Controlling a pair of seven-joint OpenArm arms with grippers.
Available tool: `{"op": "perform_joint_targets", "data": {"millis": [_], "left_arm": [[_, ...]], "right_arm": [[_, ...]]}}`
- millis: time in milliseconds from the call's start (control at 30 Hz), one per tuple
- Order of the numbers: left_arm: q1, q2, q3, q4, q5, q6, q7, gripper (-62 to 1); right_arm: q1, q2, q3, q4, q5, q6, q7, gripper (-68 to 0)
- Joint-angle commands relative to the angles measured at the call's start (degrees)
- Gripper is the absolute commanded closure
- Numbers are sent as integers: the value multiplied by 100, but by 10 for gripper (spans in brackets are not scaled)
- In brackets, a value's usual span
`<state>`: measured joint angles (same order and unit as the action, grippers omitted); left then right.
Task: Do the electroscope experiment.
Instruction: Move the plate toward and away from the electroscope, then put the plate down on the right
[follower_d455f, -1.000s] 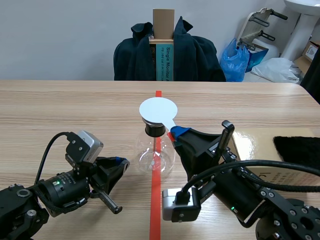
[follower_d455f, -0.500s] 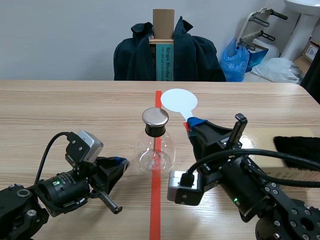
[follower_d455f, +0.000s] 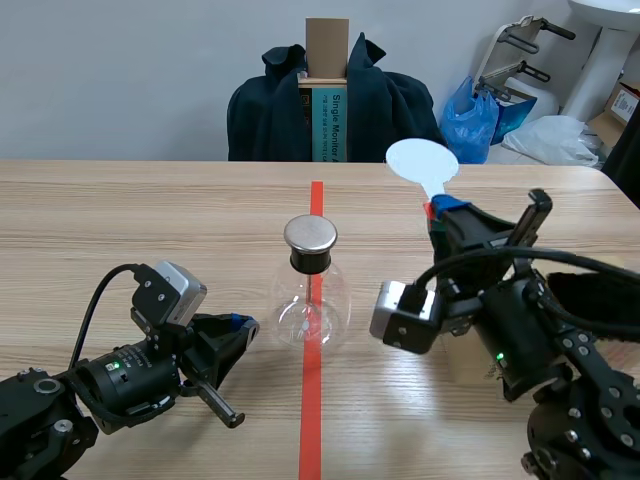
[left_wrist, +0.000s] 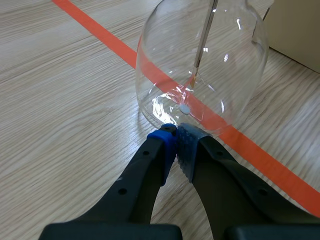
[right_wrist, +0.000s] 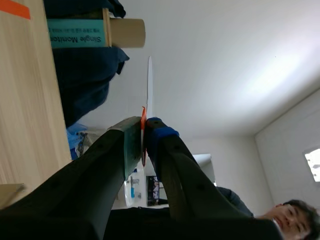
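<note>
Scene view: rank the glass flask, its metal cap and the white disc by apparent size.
1. glass flask, clearly largest.
2. white disc.
3. metal cap, only a little smaller than the disc; the disc is raised and tilted, so that pair is unsure.

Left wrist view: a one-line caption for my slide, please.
Left arm's shut fingers at the base of the glass flask.

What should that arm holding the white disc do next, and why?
Probably swing the white disc further right and up, away from the metal cap. The right end effector grips it high, well clear of the flask, and the cap is bare.
</note>
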<state>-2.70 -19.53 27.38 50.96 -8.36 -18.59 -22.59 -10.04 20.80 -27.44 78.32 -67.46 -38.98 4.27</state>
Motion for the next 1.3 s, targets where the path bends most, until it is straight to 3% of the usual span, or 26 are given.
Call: {"op": "perform_joint_targets", "data": {"millis": [0, 167, 233, 400, 567, 633, 800, 933, 1100, 1267], "left_arm": [[-48, -22, -2, 31, -35, 4, -76, -27], [-31, -61, -2, 31, -39, 4, -79, -32], [-7, -122, -2, 50, -37, 2, -116, -77], [407, -608, -2, 544, -39, 4, -566, -276], [1198, -1399, -46, 1504, -107, 7, -1200, -536], [1602, -1727, -144, 1928, -127, 15, -1419, -597], [2771, -2601, -623, 3040, -179, 153, -1484, -614], [3670, -3215, -1220, 3856, -503, 153, -1270, -613], [4422, -3661, -1904, 4579, -837, 155, -734, -613], [5056, -4041, -2365, 5021, -1320, 361, -420, -613]], "right_arm": [[264, 76, 55, 402, 76, -90, -131, -6], [402, 81, 203, 1274, 155, -90, -483, -6], [363, 98, 358, 1725, 256, -85, -503, -6], [4, 365, 684, 2811, 457, 20, -503, -6], [-708, 765, 909, 3539, 538, 153, -531, -6], [-1091, 890, 1014, 3720, 560, 151, -525, -6], [-1985, 1062, 1296, 3904, 629, 48, -466, -6], [-2579, 1064, 1539, 3899, 645, -94, -391, -6], [-3209, 1062, 1786, 3847, 667, -184, -348, -6], [-3412, 1060, 1808, 3324, 686, -588, -284, -6]]}}
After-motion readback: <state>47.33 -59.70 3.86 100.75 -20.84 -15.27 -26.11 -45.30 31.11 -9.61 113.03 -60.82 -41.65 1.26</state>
